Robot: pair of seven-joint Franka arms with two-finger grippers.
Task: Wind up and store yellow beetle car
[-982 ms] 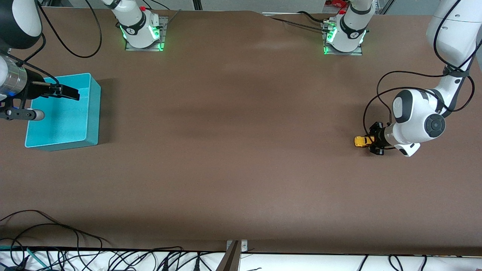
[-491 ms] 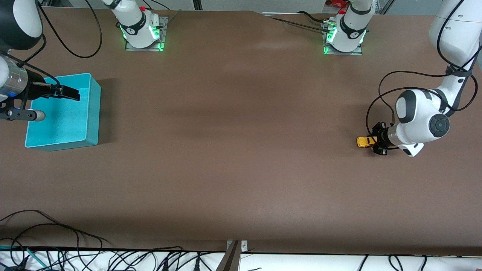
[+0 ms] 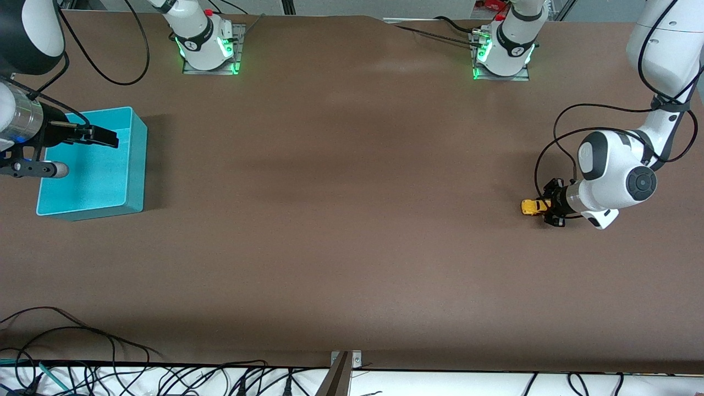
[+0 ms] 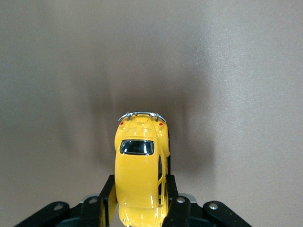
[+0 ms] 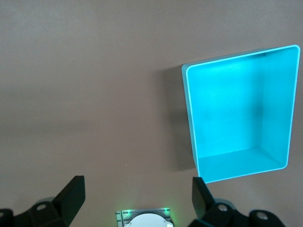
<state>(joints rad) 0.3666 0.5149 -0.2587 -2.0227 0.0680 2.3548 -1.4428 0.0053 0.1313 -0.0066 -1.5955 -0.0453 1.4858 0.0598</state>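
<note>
Well in from the table edges, at the left arm's end, I see the left gripper [image 3: 546, 205] down at the surface, its fingers [image 4: 176, 208] clamped on the sides of the yellow beetle car [image 3: 530, 206], which sits on the brown table [image 3: 352, 220]. At the right arm's end, the right gripper [image 3: 104, 137] waits above the turquoise bin [image 3: 133, 165], fingers spread wide, holding nothing.

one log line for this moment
left claw: shut on yellow beetle car, on table | right claw: open, waiting over teal bin
</note>
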